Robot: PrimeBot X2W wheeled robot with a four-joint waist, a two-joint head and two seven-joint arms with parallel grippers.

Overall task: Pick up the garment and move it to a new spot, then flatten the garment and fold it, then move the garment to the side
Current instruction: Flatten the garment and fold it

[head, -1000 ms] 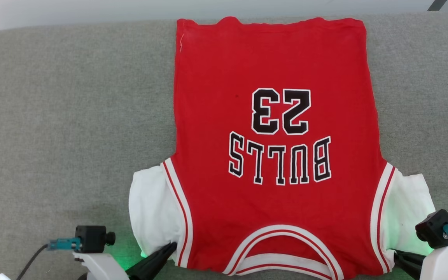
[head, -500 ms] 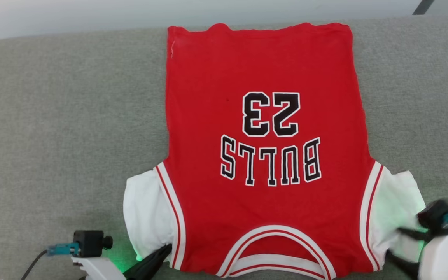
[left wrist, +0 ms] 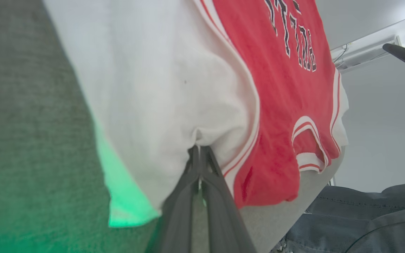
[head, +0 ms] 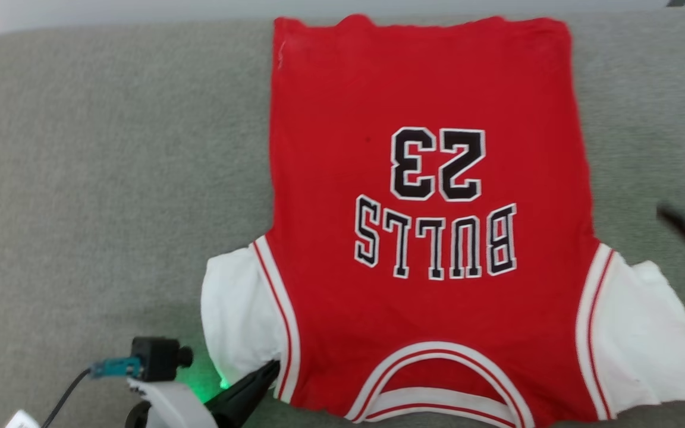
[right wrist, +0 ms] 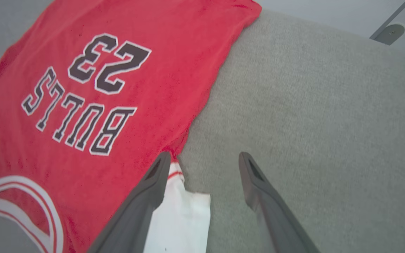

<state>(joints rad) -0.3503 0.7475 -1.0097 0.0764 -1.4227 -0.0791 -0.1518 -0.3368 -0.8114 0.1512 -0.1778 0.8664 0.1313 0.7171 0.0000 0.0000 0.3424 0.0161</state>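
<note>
The garment [head: 426,238], a red jersey with black "23" and "BULLS", lies flat on the grey padded surface [head: 110,178], with its neckline toward me and its hem at the far edge. Its white sleeves [head: 238,321] spread out at both sides. My left gripper [left wrist: 199,150] is shut on the near edge of the left sleeve, where the cloth puckers at the tips; the same left gripper [head: 266,371] sits at the sleeve's lower corner in the head view. My right gripper [right wrist: 204,158] is open and holds nothing, above bare surface just right of the jersey's side and right sleeve [right wrist: 179,218]. The right gripper [head: 682,201] is blurred.
The grey surface ends just beyond the jersey's hem, against a pale wall [head: 140,9]. Bare grey surface stretches left of the jersey. The left wrist view has blue denim [left wrist: 364,218] below the near edge. A grey bracket [right wrist: 387,33] sits beyond the far right corner.
My right gripper has let go of the right sleeve, opened and moved away up the right side; that sleeve now lies spread flat. The head camera shifted. The left gripper keeps its hold.
</note>
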